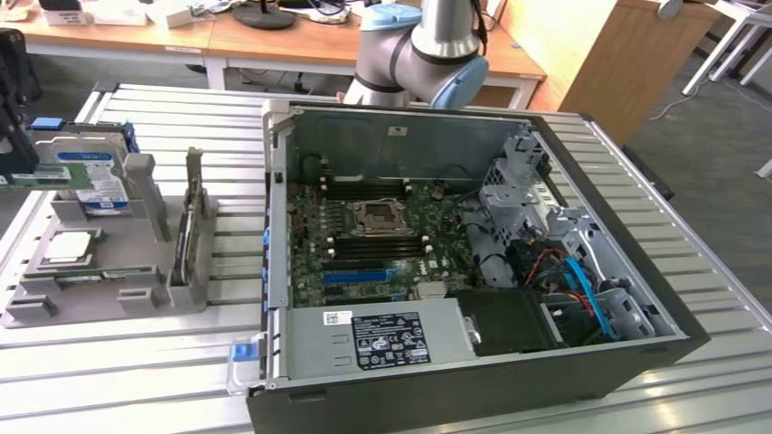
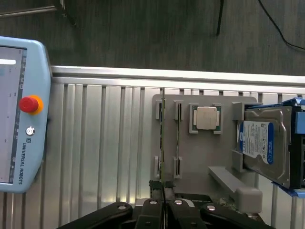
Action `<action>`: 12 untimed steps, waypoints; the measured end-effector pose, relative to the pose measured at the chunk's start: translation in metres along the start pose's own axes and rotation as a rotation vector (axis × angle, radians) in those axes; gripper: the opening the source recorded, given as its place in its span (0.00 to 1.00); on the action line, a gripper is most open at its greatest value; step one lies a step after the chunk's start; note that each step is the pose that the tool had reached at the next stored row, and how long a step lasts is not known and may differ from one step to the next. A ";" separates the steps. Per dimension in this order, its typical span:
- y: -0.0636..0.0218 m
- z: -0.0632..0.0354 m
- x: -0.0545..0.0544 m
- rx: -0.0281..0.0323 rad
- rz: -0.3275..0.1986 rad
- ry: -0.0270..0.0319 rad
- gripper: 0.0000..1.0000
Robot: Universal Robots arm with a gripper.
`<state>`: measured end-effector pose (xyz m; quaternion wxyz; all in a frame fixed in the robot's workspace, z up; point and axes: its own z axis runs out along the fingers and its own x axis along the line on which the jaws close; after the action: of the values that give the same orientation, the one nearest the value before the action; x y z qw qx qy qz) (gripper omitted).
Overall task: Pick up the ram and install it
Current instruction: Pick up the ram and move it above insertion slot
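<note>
The ram (image 1: 54,174) is a slim green stick hanging level over the grey holder (image 1: 133,298) at the exterior view's left. My gripper (image 1: 13,167) is shut on it at the picture's edge. In the wrist view the ram (image 2: 162,143) shows edge-on as a thin line running out from between my gripper's (image 2: 163,198) closed black fingers. The open computer case (image 1: 277,226) lies to the exterior view's right of the holder. Its motherboard (image 1: 362,262) has long black slots (image 1: 368,242) beside the processor socket.
The holder carries a square silver processor (image 2: 206,118), a blue-labelled hard drive (image 2: 264,143) and another upright board (image 1: 190,226). A teach pendant (image 2: 19,109) lies on the slatted metal table (image 1: 121,389). Cables and a drive cage crowd the case's right side.
</note>
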<state>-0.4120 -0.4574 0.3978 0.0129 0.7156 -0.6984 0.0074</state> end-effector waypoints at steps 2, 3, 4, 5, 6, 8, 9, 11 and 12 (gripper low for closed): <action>0.0001 -0.0133 0.000 0.0000 0.001 -0.0001 0.12; 0.0001 -0.0135 0.000 0.0001 0.001 -0.0001 0.12; 0.0001 -0.0134 0.000 0.0001 0.001 -0.0002 0.12; 0.0001 -0.0135 0.000 0.0001 0.001 -0.0001 0.12; 0.0001 -0.0136 0.000 0.0000 0.001 -0.0001 0.12; 0.0001 -0.0136 0.000 -0.0001 0.001 0.0000 0.12; 0.0001 -0.0136 0.000 -0.0001 0.001 0.0000 0.12; -0.0005 -0.0138 0.000 -0.0003 0.001 0.0002 0.12; -0.0013 -0.0138 0.000 -0.0003 0.001 0.0001 0.12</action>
<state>-0.4106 -0.4574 0.4116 0.0130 0.7152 -0.6987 0.0073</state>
